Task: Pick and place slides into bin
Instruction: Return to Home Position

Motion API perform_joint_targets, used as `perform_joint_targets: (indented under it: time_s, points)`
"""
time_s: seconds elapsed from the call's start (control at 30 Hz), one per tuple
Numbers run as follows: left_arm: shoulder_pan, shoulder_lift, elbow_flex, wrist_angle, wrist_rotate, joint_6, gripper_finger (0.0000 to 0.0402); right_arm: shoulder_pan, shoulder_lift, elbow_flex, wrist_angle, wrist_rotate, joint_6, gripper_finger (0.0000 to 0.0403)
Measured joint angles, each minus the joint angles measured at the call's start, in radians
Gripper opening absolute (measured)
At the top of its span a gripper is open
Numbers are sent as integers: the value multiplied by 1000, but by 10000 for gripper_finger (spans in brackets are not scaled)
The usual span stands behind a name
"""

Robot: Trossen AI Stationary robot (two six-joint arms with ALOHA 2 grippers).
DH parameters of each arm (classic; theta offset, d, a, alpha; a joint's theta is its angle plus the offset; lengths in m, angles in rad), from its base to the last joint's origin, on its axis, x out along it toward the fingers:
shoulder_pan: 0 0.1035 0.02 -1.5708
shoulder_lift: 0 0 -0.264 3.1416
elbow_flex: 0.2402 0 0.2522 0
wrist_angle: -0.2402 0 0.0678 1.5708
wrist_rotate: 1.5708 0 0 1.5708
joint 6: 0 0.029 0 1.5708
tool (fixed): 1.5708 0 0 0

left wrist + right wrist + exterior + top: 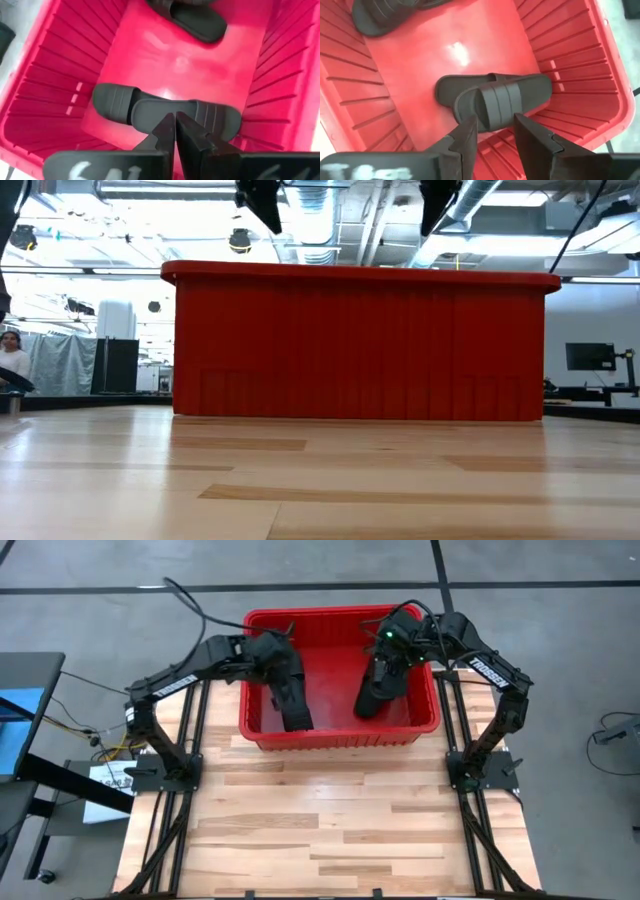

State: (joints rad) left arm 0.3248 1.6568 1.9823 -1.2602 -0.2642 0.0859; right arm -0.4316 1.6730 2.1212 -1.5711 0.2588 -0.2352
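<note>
The red bin (340, 735) stands at the table's far middle; its near wall fills the low view (360, 345). Black slides lie on its floor: an overlapping pair at the left (298, 715) (150, 107) and another at the right (372, 700) (495, 100). My left gripper (285, 680) (175, 120) hangs over the left pair, shut and empty. My right gripper (385, 665) (495, 127) hangs over the right pair, open and empty. In the low view both grippers (262, 205) (437, 205) stand above the bin's rim.
The wooden table (330, 820) stretches bare from the bin to its near edge. Both arms' bases (160, 775) (485, 770) stand at the table's left and right sides. A person (12, 355) shows far off in the room.
</note>
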Motion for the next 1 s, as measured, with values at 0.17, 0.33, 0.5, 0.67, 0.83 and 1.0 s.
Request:
perform_joint_targets:
  time_s: [0.17,0.33,0.5,0.67,0.83,1.0]
  points:
    - [7,17,0,0,-1,20,6,11,0,0,0,0,-7,119]
    - [9,14,0,2,-1,20,6,48,0,0,0,0,-51,119]
    - [9,11,0,35,39,-12,6,82,0,0,1,8,-62,119]
    - [6,-13,0,144,104,-64,6,96,-8,-2,31,-1,6,119]
    - [-14,-88,0,288,128,-74,6,96,-82,-2,158,-26,53,119]
    - [-72,-196,-8,381,168,-53,6,100,-184,-1,319,-146,124,119]
